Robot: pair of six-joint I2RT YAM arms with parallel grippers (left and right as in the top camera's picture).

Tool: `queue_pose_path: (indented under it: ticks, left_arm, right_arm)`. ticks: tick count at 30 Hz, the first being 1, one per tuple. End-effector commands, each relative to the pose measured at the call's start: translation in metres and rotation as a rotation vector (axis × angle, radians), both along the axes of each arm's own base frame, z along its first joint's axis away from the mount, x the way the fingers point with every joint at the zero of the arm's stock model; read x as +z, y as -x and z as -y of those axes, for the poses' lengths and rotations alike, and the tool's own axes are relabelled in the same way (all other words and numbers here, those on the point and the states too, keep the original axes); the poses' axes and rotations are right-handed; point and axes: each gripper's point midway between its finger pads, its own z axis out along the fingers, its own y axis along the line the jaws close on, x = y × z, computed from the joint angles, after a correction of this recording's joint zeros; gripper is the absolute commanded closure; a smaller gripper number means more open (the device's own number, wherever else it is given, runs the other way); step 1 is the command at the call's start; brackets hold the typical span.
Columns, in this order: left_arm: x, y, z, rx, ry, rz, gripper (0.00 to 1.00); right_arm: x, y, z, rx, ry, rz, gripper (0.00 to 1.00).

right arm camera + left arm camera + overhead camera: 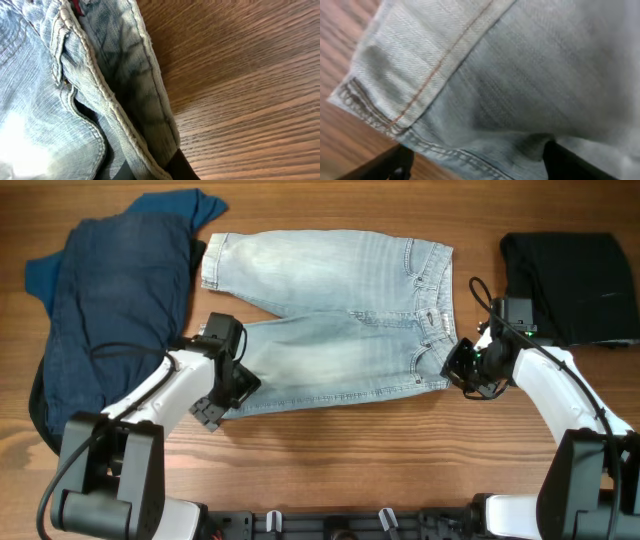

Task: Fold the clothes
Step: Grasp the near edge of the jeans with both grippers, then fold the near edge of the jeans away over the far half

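Note:
The clothes (340, 320), pale blue denim shorts, lie spread flat mid-table with the waistband to the right. My left gripper (228, 388) is at the near leg's lower left hem. In the left wrist view its fingers (395, 162) stand wide apart and open, with the stitched hem (435, 75) lying between them, ungripped. My right gripper (462, 368) is at the waistband's near right corner. The right wrist view shows the thick waistband edge (125, 90) pinched between the dark fingers (182, 167), so that gripper is shut on it.
A pile of dark blue garments (120, 290) lies at the far left, touching the shorts' far leg. A black folded garment (570, 275) sits at the right, behind my right arm. Bare wooden table (330, 460) runs along the front.

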Motion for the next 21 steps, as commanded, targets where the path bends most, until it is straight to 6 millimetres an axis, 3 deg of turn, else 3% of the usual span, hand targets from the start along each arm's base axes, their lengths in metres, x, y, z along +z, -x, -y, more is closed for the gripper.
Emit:
queue_pose_path:
  ticks: [1,3,7,11,14,18,21]
  left_arm:
    - [-0.031,0.019,-0.013,-0.003,-0.066,-0.073,0.37]
    - [-0.033,0.02,-0.015,-0.004,-0.078,-0.076,0.5]
    - [-0.036,0.021,-0.017,-0.006,-0.091,-0.082,0.94]
    - [-0.032,0.014,-0.02,-0.001,-0.102,-0.059,0.96]
    - [-0.007,0.007,-0.015,-0.002,-0.076,-0.037,0.96]
    - [0.055,0.003,-0.015,-0.018,-0.052,0.095,0.96]
    - [0.104,0.014,-0.017,-0.013,-0.018,0.245,0.96]
  right_arm:
    - [0.009,-0.012,0.017,-0.01,0.072,0.046,0.96]
    - [0.009,-0.012,0.017,-0.011,0.071,0.045,0.96]
    - [0.009,-0.012,0.017,-0.012,0.071,0.045,0.96]
    - [0.011,-0.014,0.017,-0.012,0.071,0.057,0.96]
    - [0.028,-0.013,0.01,-0.017,0.031,0.095,0.96]
    - [0.07,-0.001,0.009,-0.055,0.031,0.188,0.96]
    - [0.101,0.022,0.008,-0.088,0.034,0.239,0.96]
